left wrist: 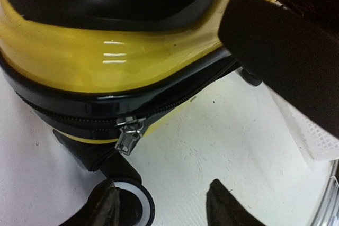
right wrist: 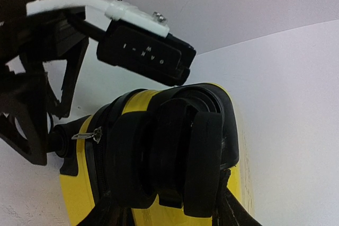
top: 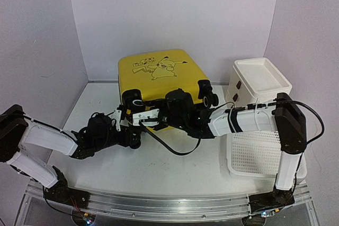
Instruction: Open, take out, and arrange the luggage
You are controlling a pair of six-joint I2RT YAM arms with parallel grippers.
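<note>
The yellow luggage [top: 159, 70] lies flat at the back middle, its lid with the Pikachu drawing facing up and its wheel end toward me. The black zipper band is closed, with the metal zipper pull [left wrist: 128, 135] [right wrist: 87, 135] hanging at the near-left corner. My left gripper [top: 133, 129] [left wrist: 164, 199] is open just below that pull, its left finger beside a white-rimmed wheel [left wrist: 135, 202], nothing held. My right gripper [top: 161, 110] [right wrist: 169, 213] reaches across from the right, and its fingers hug both sides of a black corner wheel [right wrist: 185, 152].
A white drawer cabinet [top: 259, 78] stands at the back right, and a white perforated basket [top: 259, 154] sits in front of it. A black cable [top: 169, 149] loops onto the table below the two grippers. Pale walls close in the back and sides.
</note>
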